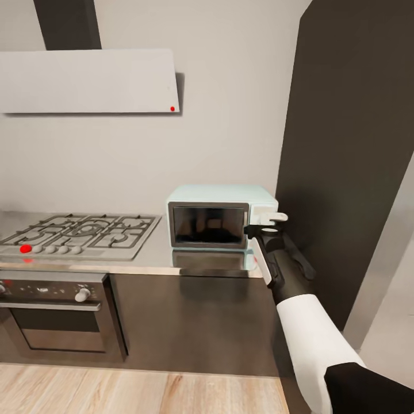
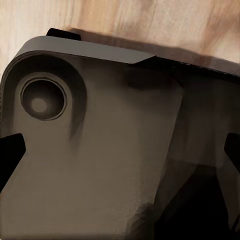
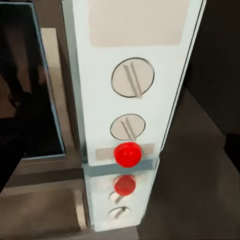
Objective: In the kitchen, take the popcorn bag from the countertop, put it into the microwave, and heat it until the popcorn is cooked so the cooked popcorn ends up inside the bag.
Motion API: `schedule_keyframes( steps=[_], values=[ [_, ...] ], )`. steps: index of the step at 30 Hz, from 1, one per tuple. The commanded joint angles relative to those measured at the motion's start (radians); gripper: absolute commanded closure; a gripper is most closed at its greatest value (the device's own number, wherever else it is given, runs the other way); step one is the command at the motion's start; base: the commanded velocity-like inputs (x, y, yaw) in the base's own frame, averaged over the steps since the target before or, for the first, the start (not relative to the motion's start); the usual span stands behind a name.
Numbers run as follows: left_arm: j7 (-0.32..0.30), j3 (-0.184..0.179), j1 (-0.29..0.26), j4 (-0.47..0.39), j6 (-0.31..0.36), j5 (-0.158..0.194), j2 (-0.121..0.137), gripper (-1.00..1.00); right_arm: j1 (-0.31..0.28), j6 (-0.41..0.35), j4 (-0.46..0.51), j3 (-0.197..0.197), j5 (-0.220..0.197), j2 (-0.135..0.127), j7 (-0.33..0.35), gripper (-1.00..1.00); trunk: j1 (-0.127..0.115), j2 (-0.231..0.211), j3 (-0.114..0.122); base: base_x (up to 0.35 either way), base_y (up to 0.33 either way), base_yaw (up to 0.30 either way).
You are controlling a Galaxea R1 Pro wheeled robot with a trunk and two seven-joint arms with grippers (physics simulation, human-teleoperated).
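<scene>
The pale blue microwave (image 1: 221, 215) stands on the steel countertop (image 1: 152, 256), its dark glass door shut. My right gripper (image 1: 269, 221) is right at its cream control panel, at the microwave's right end. The right wrist view shows that panel (image 3: 132, 75) close up, with two knobs (image 3: 132, 79) and a round red light (image 3: 127, 154); dark fingertips (image 3: 233, 145) sit at the frame's edges, so the gripper is open and empty. My left gripper (image 2: 120, 160) is open and empty too, facing my own grey body. The popcorn bag and popcorn are out of view.
A steel gas hob (image 1: 80, 231) lies left of the microwave under a flat white hood (image 1: 86, 80). A steel oven (image 1: 54, 316) sits below the hob. A tall dark cabinet (image 1: 351, 144) rises just right of the microwave. The floor (image 1: 115, 391) is pale wood.
</scene>
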State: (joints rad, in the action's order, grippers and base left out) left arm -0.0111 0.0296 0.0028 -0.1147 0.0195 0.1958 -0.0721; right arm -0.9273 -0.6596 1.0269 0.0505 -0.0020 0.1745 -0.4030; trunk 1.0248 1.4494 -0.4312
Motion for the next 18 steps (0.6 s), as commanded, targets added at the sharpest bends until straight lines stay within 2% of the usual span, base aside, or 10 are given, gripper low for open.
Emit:
schedule_keyframes(
  steps=[1, 6, 14, 18],
  values=[
    [-0.001, 0.003, 0.000, -0.002, 0.002, 0.007, 0.000, -1.00, -0.001, -0.006, 0.001, 0.002, -0.001, 0.000, -0.005, -1.00, 0.000, 0.001, -0.001, 0.050, 0.052, 0.000],
    [-0.001, 0.003, 0.000, -0.002, 0.003, 0.010, -0.001, -1.00, -0.001, -0.008, 0.000, 0.002, -0.001, 0.000, -0.002, -1.00, 0.000, 0.001, -0.001, 0.025, 0.024, 0.000],
    [-0.001, 0.002, 0.000, -0.002, 0.003, 0.008, -0.001, -1.00, 0.000, -0.018, -0.002, 0.003, -0.001, 0.000, 0.005, -1.00, 0.000, 0.001, -0.001, 0.192, 0.208, 0.000],
    [-0.001, 0.003, 0.000, -0.002, 0.003, 0.011, -0.001, -1.00, 0.000, -0.020, -0.002, 0.004, -0.001, 0.000, 0.031, -1.00, 0.000, 0.001, -0.001, 0.066, 0.067, 0.000]
  ],
)
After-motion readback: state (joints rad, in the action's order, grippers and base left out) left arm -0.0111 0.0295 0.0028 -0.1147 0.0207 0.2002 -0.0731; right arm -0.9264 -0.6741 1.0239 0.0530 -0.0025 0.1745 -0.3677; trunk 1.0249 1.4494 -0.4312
